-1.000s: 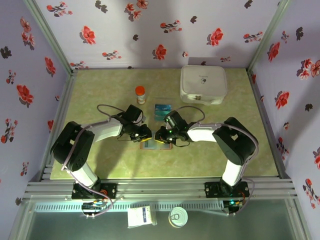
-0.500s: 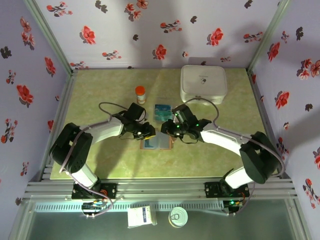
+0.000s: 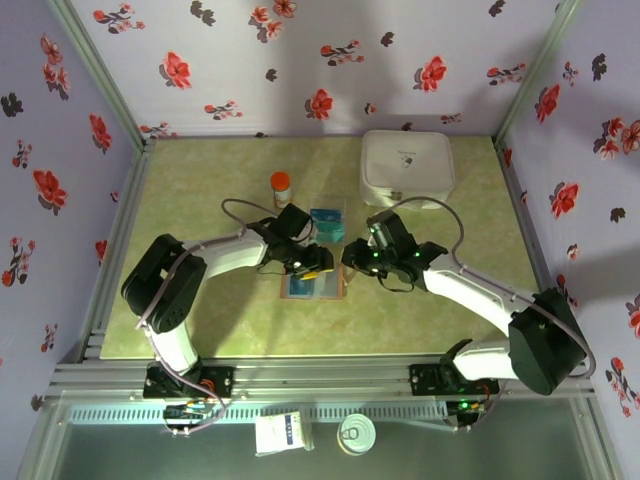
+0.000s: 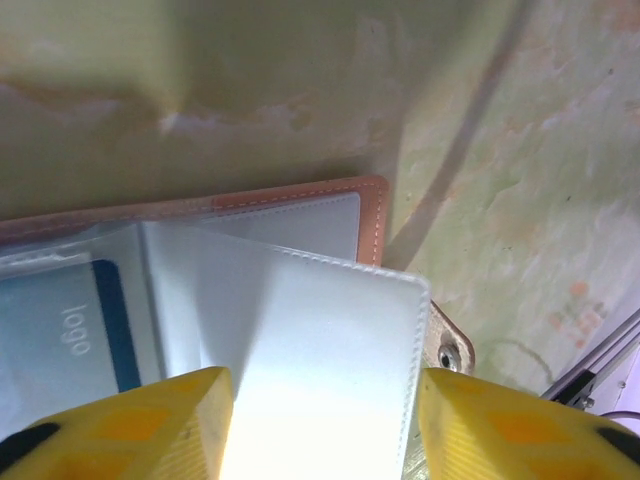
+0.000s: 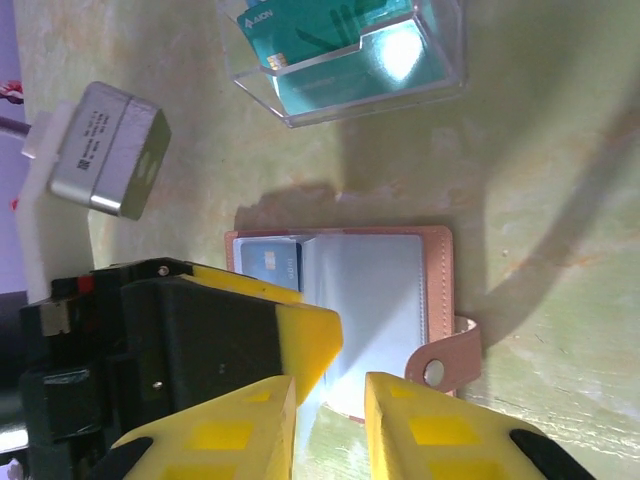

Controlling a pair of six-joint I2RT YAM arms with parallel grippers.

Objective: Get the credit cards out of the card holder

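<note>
The right arm has swung out to the right and drawn its right gripper (image 3: 351,258) off the card holder (image 3: 314,287). The left gripper (image 3: 314,269) has pushed in over the holder's upper edge, with its jaws wider than a second ago.

From above, the holder is a small brown-edged rectangle lying open between the two grippers. The left wrist camera adds what that view misses: a clear plastic sleeve (image 4: 320,350) raised between the spread yellow fingers (image 4: 135,425), not pinched as far as I can see. A blue card (image 4: 65,335) printed "logo" is still tucked in a pocket.

The right wrist view shows the holder's tab with a metal snap (image 5: 437,368). It also shows the right gripper's own fingers (image 5: 450,430) with a narrow gap and nothing in it.

Behind the holder a clear tray (image 3: 327,224) holds teal cards (image 5: 335,40). The table (image 3: 220,330) is mottled yellow-green and matte, and the lilac walls (image 3: 250,60) carry red flowers. A rounded white case (image 3: 406,168) and an orange-capped bottle (image 3: 281,188) stand further back.
</note>
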